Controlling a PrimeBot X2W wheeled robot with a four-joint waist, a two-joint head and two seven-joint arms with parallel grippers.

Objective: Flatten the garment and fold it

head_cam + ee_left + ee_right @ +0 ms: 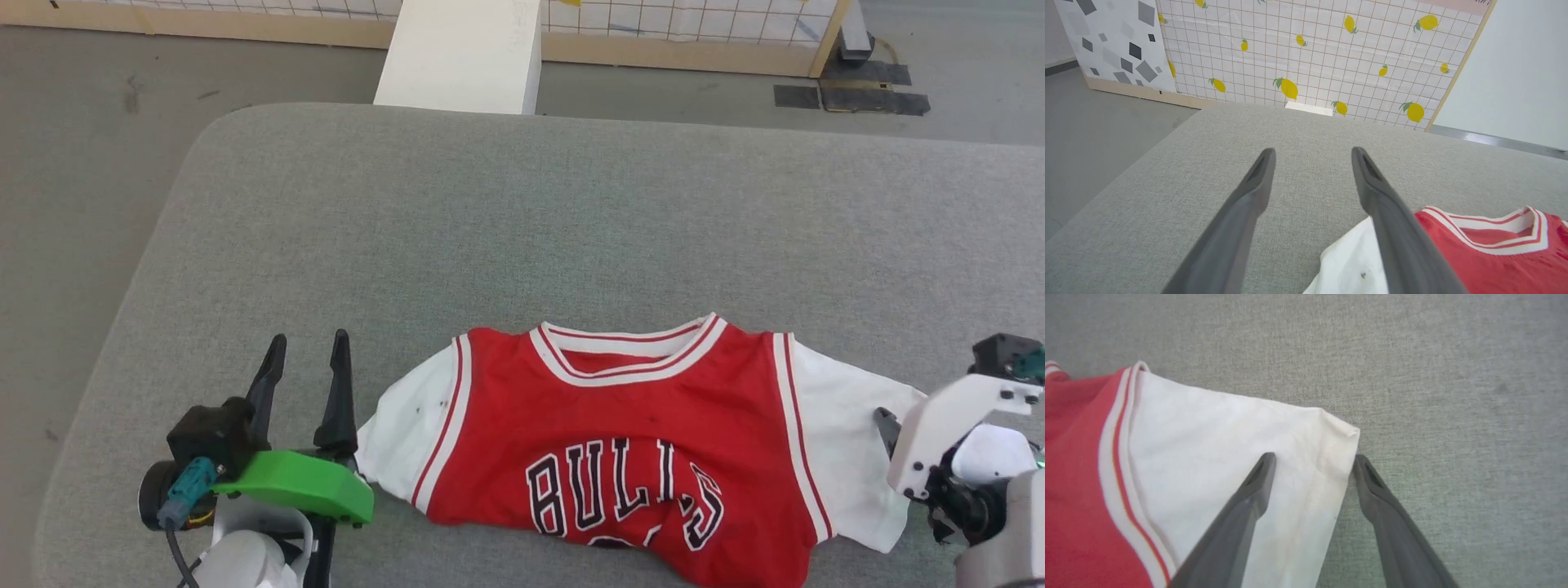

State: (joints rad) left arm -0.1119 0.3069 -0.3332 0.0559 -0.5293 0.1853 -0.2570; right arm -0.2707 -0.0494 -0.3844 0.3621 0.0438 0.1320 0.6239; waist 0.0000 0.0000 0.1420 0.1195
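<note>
Head view: the shirt point(620, 441) lies chest-up on the grey desk point(490, 229), with the left claw point(310, 337) spread wide and empty beside one sleeve. Left wrist view: its fingers point(1257, 179) hover over the desk. Right wrist view: the right claw point(1313, 458) gapes, straddling the other sleeve's edge and gripping nothing.

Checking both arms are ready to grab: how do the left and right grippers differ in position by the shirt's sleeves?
The left gripper sits beside the left sleeve, tips over bare grey surface; the right gripper straddles the right sleeve at its edge, one finger over cloth. The left gripper aims nearly level, toward the lemon-print wall; the right gripper aims down. Both are open, holding nothing.
</note>
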